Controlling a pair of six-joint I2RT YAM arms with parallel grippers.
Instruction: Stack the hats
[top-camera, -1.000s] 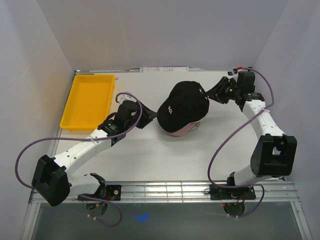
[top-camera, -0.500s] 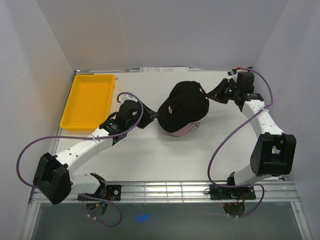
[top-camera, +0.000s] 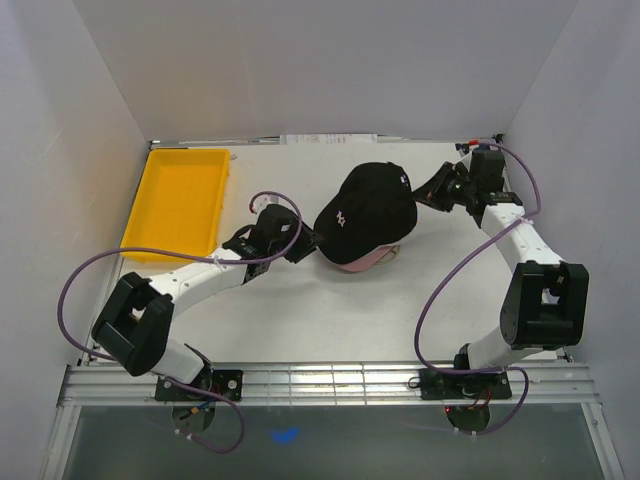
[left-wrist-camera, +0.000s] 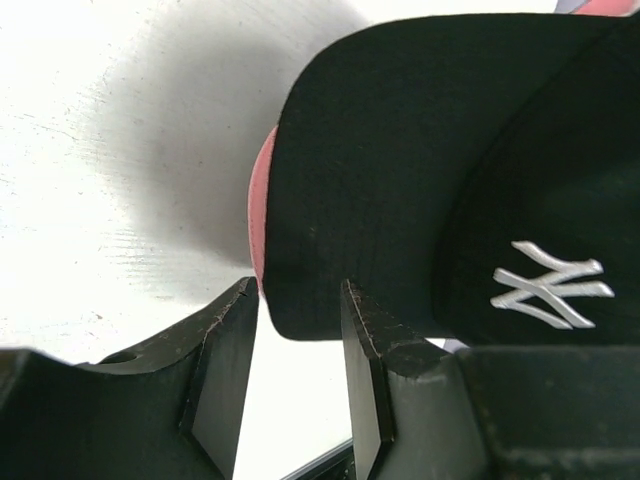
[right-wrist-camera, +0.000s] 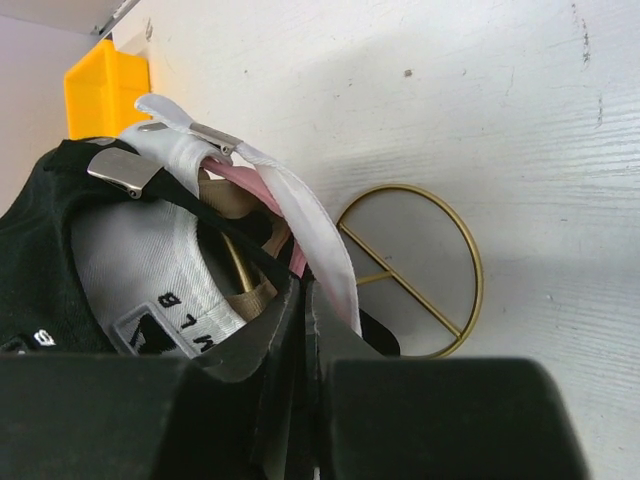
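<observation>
The soft, light black fabric baseball cap (top-camera: 365, 210) tops the pile of caps (top-camera: 368, 264) on the desk (top-camera: 300, 310); its stiffer brim at 8 o'clock, inside the half-open left claw (left-wrist-camera: 298, 300), seems the best hold, while the right claw (right-wrist-camera: 303, 300) is closed at 2 o'clock.

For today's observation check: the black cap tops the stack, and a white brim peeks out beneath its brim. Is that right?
Not quite. The black cap does top the stack, but the brim peeking out beneath belongs to the pink cap, not a white one. The left wrist view shows it.

NY monogram (left-wrist-camera: 548, 285) on black cap (left-wrist-camera: 400, 160); MLB tag (right-wrist-camera: 175, 322) on white cap (right-wrist-camera: 120, 255)
</observation>
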